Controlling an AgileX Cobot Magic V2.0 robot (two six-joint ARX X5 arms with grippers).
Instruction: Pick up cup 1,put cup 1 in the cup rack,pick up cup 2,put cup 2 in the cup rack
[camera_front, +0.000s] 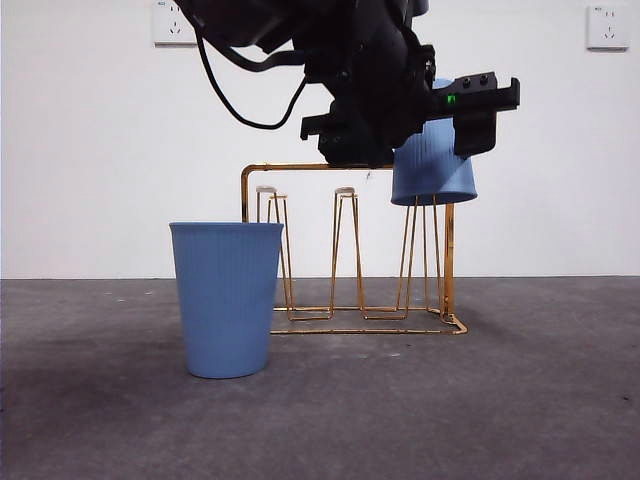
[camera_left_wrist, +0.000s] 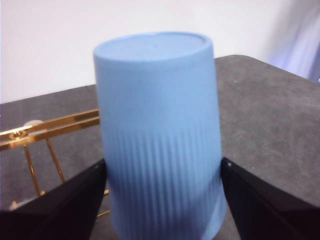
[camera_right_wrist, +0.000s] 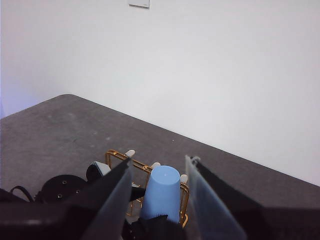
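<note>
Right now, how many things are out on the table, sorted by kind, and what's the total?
Blue cups: 2, one upside down in the left gripper above the rack, one upright on the table
Gold wire cup racks: 1
Total: 3

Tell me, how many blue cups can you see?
2. One blue cup stands upright on the table in front of the cup rack. The other cup is upside down in the left gripper, over the rack's end peg.

Even, soft indoor light, faint shadows on table (camera_front: 520, 400), wrist views slightly blurred
</note>
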